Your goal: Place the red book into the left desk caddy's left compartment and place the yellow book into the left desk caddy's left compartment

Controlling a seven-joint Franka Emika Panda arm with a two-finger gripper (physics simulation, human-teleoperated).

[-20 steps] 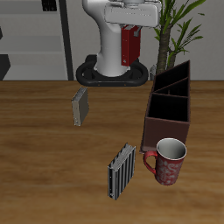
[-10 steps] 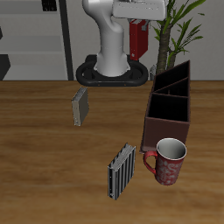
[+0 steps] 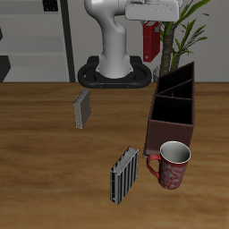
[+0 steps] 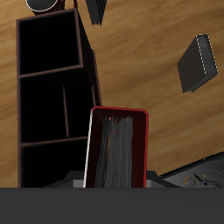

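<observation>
My gripper clamped on small dark red hardcover book, upper right of frame, above long maroon desk caddy. Risk: book clips divider, lands wrong compartment. Tan book waiting mid-left.

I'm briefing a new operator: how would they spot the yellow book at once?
Start from the robot's round black base at the back of the table. Just in front of it the yellow book stands alone on the bare wood, away from the caddy and mug. It is plain greyish-tan, unlike the striped book nearer the front edge.
</observation>
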